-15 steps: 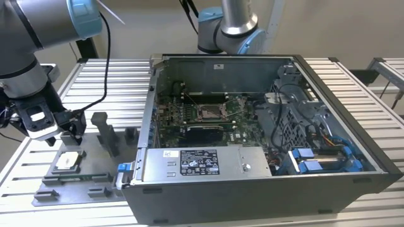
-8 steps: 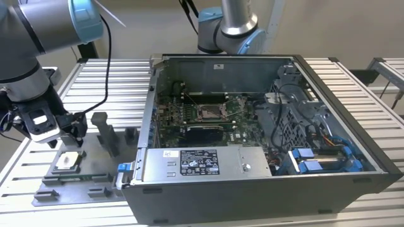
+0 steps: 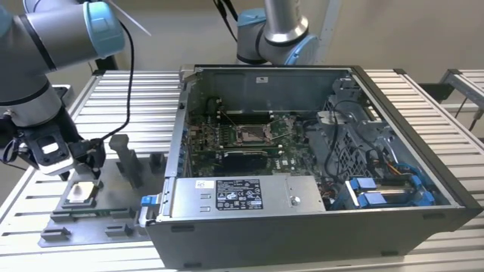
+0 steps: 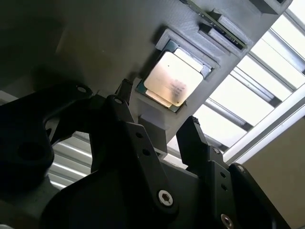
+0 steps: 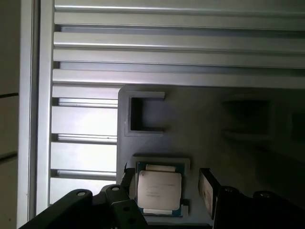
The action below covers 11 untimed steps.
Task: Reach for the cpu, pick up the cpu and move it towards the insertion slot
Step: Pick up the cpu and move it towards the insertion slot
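Though unlifted, cpu beneath spread gripper.

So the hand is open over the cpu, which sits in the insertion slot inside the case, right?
No: the hand is open over the cpu, but it sits in the grey holder outside the case, as the exterior view shows.

In the exterior view the arm, grey tubes with pale blue joint caps, reaches down at the exterior view's left, and its dark wrist carries the gripper low, pointing steeply downward at a slight tilt. Both wrist views show its two black fingers spread well apart, each a jointed link with round pivot pins, tapering to a narrow tip; the jaws stand open with a wide gap between them
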{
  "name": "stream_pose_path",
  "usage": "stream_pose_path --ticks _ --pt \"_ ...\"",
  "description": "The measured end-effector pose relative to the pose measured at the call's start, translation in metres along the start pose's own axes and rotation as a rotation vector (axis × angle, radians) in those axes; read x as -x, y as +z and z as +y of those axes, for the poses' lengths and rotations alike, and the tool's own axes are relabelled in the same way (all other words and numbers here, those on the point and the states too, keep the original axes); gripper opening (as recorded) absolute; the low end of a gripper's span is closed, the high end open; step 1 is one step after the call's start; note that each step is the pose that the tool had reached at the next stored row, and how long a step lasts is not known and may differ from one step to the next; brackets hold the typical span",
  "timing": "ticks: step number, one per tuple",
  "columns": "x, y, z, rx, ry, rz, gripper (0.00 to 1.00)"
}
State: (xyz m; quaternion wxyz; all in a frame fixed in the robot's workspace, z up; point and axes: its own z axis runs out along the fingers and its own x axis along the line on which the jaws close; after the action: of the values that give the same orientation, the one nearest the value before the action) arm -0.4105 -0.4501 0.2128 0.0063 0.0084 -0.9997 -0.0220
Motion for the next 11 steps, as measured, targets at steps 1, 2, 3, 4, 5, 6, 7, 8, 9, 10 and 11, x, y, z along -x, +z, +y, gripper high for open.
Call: stream_pose_path --ticks 1,2,3,4,5,6,7,8,9,10,11 --pt "-0.0006 0.0014 -0.0002 0.0001 0.000 0.0000 1.00" --pt "-0.0011 0.0029 -0.0005 0.0001 0.000 0.0001 1.00" --pt "-0.0016 0.0043 -0.0008 0.0000 0.000 0.0004 1.00" --pt "-0.0023 0.0057 -0.0013 0.0000 0.000 0.0006 1.00" --pt "-0.0029 0.0069 -0.0019 0.0000 0.000 0.0007 1.00" --pt "-0.0035 0.0081 -0.0029 0.0000 0.000 0.0008 1.00" --pt "-0.0040 0.0091 -0.0039 0.0001 0.000 0.0007 1.00" --pt "-0.0046 0.0101 -0.0050 0.0000 0.001 0.0009 1.00" --pt "-0.0049 0.0113 -0.0060 0.0000 0.001 0.0009 1.00" --pt "-0.0052 0.0126 -0.0069 0.0001 0.000 0.0008 1.00" --pt "-0.0054 0.0138 -0.0077 0.0000 0.001 0.0008 1.00"
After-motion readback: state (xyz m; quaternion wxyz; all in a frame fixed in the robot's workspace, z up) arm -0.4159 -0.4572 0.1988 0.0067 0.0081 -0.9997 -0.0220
